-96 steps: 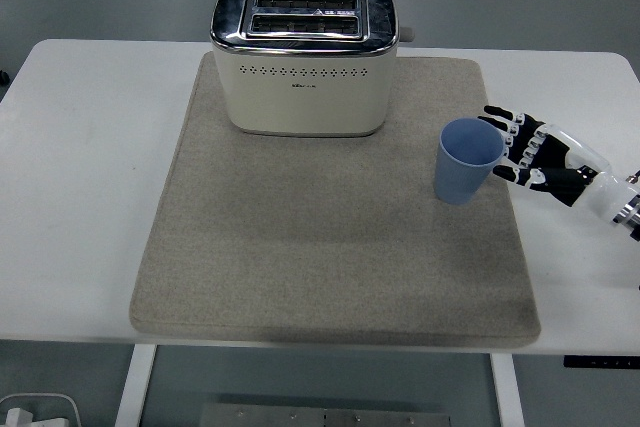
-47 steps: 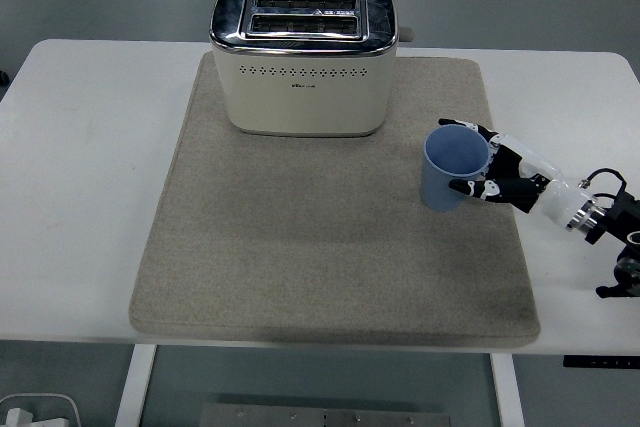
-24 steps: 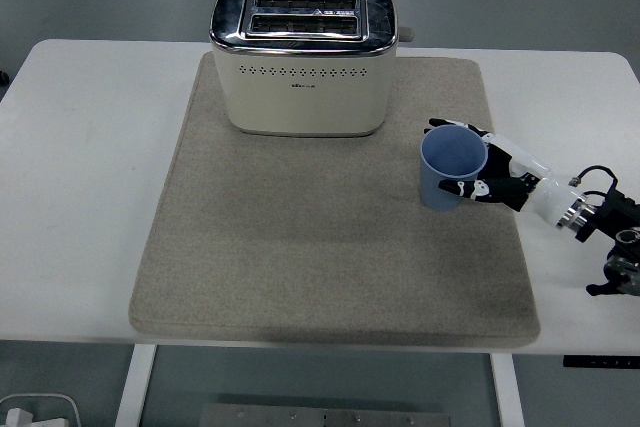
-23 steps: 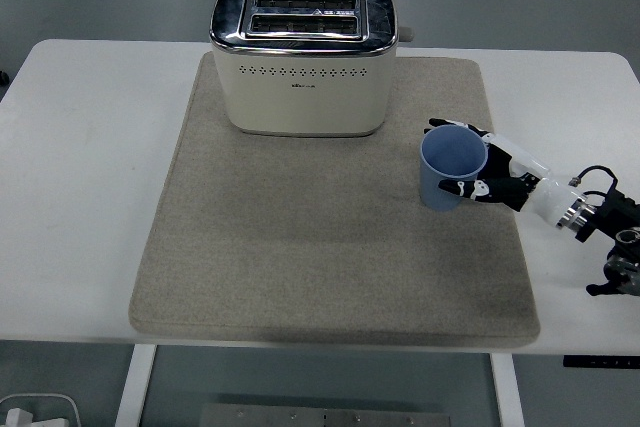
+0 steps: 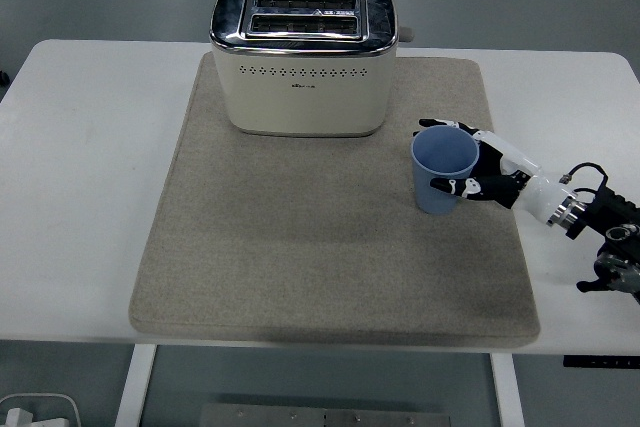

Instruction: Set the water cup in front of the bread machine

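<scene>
Fingers of your right hand (image 5: 487, 178) are wrapping the empty, upright blue plastic cup (image 5: 443, 169) on the beige felt mat (image 5: 300, 247), right of the cream toaster (image 5: 303, 59).

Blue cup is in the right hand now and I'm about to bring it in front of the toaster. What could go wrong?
The right hand wraps the blue cup only from its right side, so it might tip or slip. The cup sits on the felt mat; dragging could catch its base. The toaster is close; swinging wide could bump it.
</scene>
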